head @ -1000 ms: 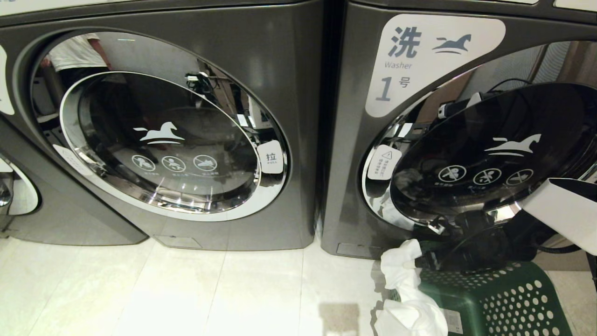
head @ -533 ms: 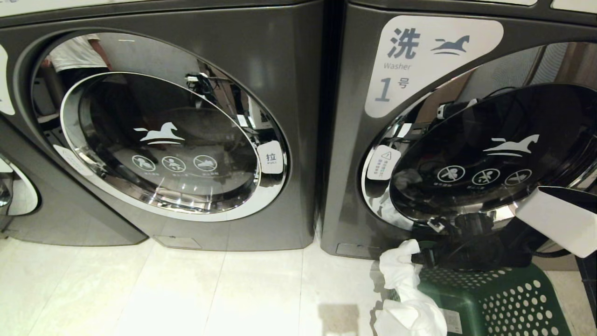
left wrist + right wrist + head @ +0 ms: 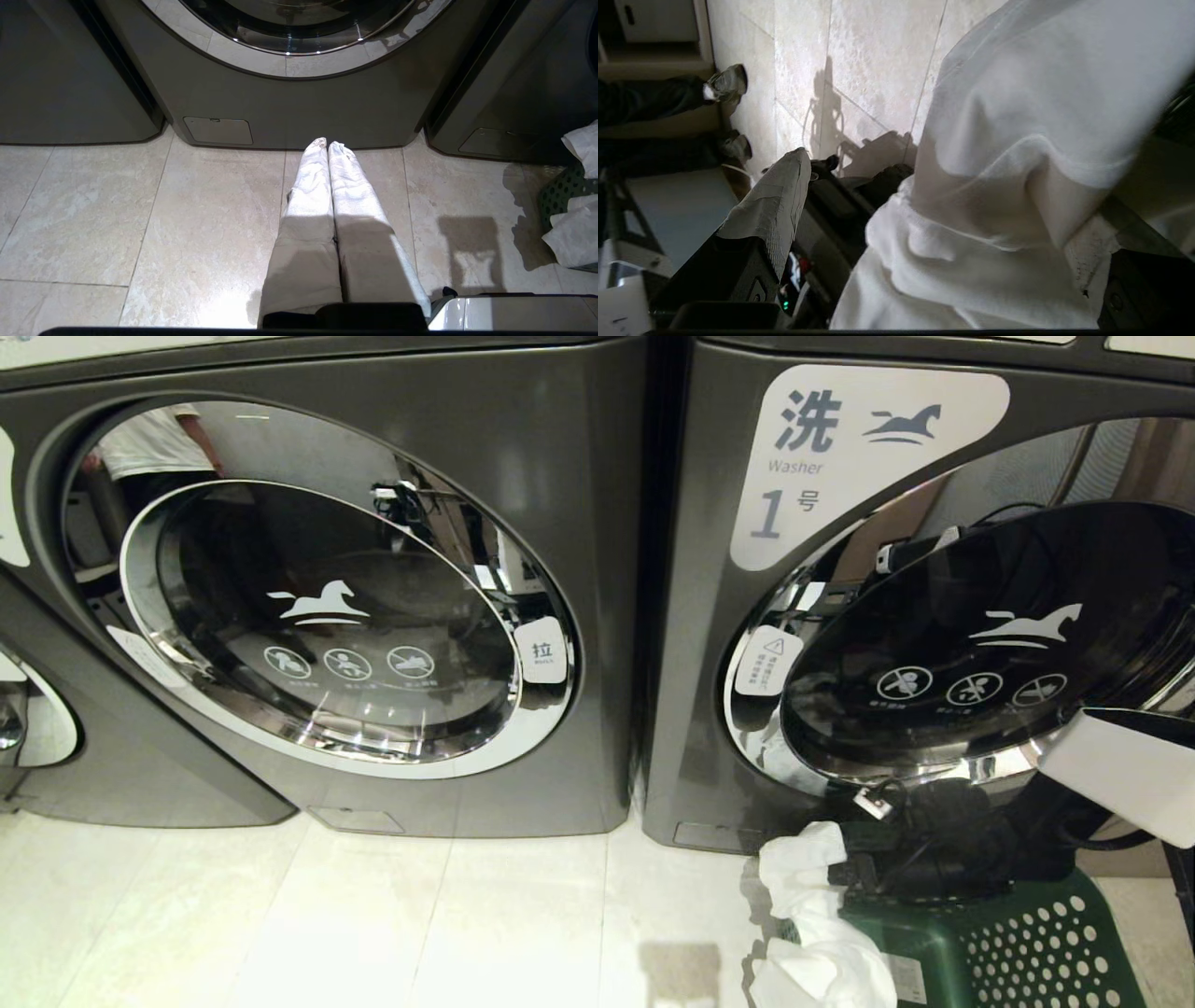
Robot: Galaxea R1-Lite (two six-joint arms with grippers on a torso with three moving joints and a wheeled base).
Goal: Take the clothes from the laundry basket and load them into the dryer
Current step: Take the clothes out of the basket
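**Right pincer set wide at the white garment over the basket**

The pick-up step is judged to be in hand. The right pincer is seen low at the far rim of the green laundry basket, in front of the closed door of the machine marked "Washer". In the right wrist view one taped finger is shown clear of the cloth, while the white garment fills the space beside it; the jaws are held fully apart, and nothing is clamped. The garment is draped over the basket's edge, part of it hanging outside toward the floor.

The left pincer is parked over the tiles in front of the closed machine, its two wrapped fingers pressed together on nothing.

For the next move, a closing on a thick fold of the cloth is called for, then a lift high enough to clear the rim before the drum opening is reached. A trailing sleeve could be caught on the basket.

Against the frame of a second ago, the black wrist is seen turned slightly and sitting a little lower beside the cloth; the basket, the door and the garment are little changed.
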